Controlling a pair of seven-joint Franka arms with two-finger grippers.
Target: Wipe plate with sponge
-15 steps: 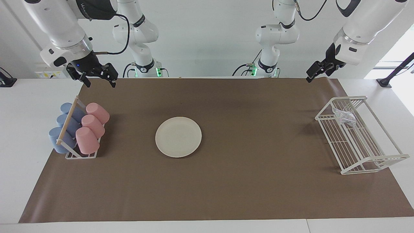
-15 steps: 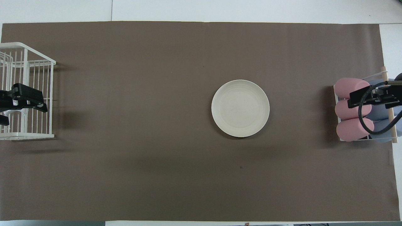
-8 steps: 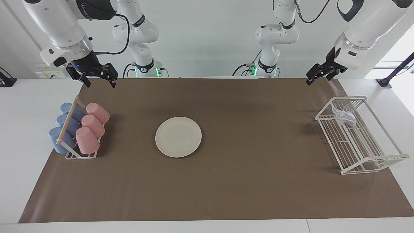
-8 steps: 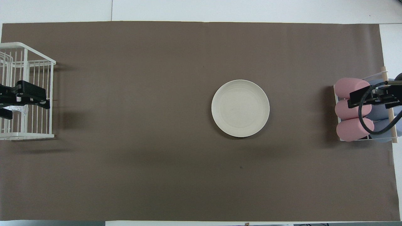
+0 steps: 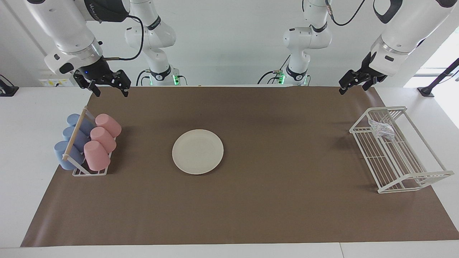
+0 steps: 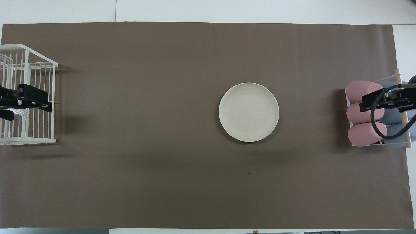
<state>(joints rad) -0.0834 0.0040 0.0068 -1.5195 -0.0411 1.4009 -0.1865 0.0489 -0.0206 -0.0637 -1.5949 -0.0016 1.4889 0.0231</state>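
The cream-white plate [image 5: 197, 151] lies flat on the brown mat near the table's middle; it also shows in the overhead view [image 6: 248, 112]. The silvery speckled sponge [image 5: 382, 129] lies in the white wire rack [image 5: 398, 168] at the left arm's end. In the overhead view the sponge [image 6: 20, 112] is partly covered by my left gripper [image 6: 27, 109]. My left gripper [image 5: 353, 87] is open and empty, high in the air over the rack's end nearest the robots. My right gripper [image 5: 111, 91] is open and empty, raised above the cup holder, and waits.
A holder [image 5: 71, 139] with pink cups [image 5: 102, 138] and blue cups lying on their sides stands at the right arm's end; the overhead view shows it [image 6: 364, 113] under the right gripper [image 6: 385, 100]. The wire rack [image 6: 32, 140] stands on the mat's edge.
My left gripper has shifted slightly over the wire rack and turned a little. The right arm, plate and sponge have not moved.
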